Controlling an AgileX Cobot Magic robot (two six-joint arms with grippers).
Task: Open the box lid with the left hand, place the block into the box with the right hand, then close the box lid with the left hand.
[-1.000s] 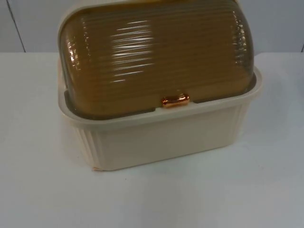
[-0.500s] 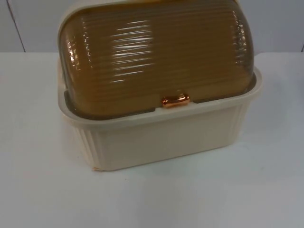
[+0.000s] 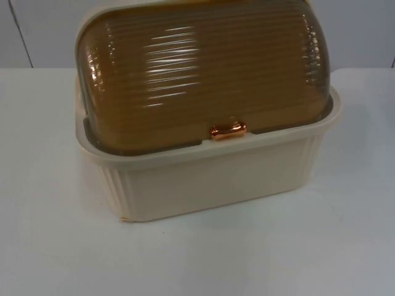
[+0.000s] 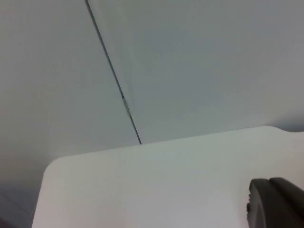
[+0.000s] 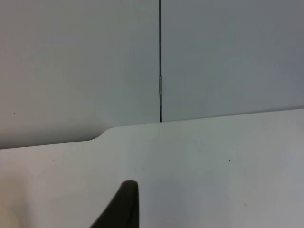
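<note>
The cream box sits on the white table — its ribbed amber lid closed, copper latch at the lid's front edge. Gripper states cannot be told.

White table top against grey partition wall, black fingertip over it

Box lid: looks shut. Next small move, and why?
Probably bring the left gripper toward the copper handle at the lid's front edge. The amber ribbed lid sits closed on the cream box, so opening comes first. The left wrist view shows bare table and grey wall, so that gripper isn't aimed at the box.
</note>
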